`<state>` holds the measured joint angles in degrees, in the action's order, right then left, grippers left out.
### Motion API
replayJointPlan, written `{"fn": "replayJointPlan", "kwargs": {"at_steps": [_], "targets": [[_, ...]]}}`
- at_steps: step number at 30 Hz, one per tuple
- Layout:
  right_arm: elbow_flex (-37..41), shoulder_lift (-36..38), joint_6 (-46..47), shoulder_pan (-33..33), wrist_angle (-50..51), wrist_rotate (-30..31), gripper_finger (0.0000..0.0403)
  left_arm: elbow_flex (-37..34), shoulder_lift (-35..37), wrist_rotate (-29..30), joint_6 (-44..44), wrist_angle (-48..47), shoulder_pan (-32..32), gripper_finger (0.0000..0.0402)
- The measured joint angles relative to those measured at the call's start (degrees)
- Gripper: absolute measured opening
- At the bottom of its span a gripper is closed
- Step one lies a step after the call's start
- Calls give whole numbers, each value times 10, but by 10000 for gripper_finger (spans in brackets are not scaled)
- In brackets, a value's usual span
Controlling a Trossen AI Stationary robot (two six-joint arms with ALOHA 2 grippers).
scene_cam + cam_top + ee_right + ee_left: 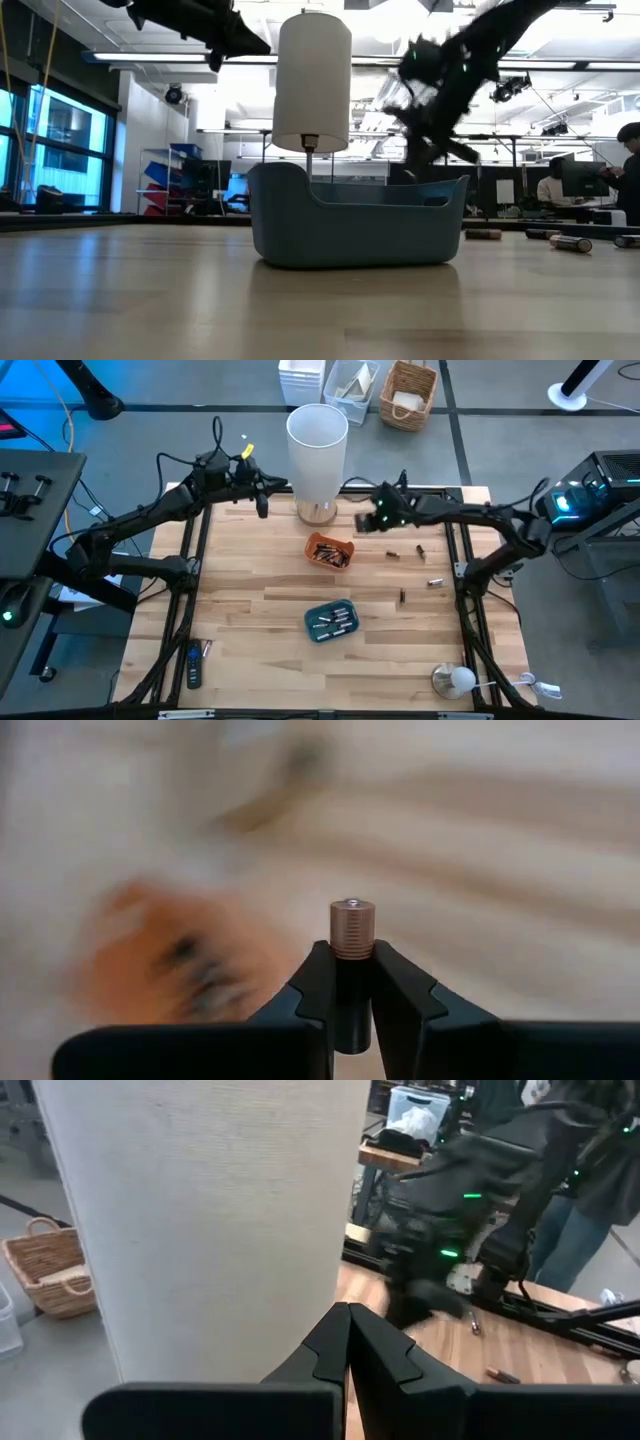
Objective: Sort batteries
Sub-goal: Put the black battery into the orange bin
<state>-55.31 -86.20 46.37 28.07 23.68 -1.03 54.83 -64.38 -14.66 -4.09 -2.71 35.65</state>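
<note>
My right gripper hangs above the table's far middle, just beyond the orange tray, and is shut on one copper-topped battery. The orange tray holds several brown batteries. The blue tray nearer the front holds several silvery ones. Loose batteries lie on the wood to the right. My left gripper is shut and raised at the far left, beside the tall white cylinder, holding nothing. My right gripper pinches the battery's dark body between its two fingers. The fingers lie along the battery, and its copper end sticks out past the fingertips. The gripper slants down toward the table, and the battery is lifted clear of the wood.
The white cylinder stands on a small base at the far middle, between the two arms. A flat black remote lies at the near left corner, and a round white bulb-like thing at the near right. Bare wood lies left of the trays.
</note>
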Motion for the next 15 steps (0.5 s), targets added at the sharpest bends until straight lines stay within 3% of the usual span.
{"fn": "replayJointPlan", "kwargs": {"at_steps": [3, 7, 11, 15], "targets": [[0, 1, 1, -51, -51, -56, 34, 0, 0, 0, -2, 0, 4, 0], [0, -44, 17, -114, -108, -59, 34, 0, 0, 0, -3, 0, 4, 0], [0, -90, 36, -144, -158, -16, 40, 0, 0, 0, -8, 0, 4, 0], [0, -106, 50, -146, -165, 19, 94, 0, 0, 0, -31, 0, 4, 0]]}}
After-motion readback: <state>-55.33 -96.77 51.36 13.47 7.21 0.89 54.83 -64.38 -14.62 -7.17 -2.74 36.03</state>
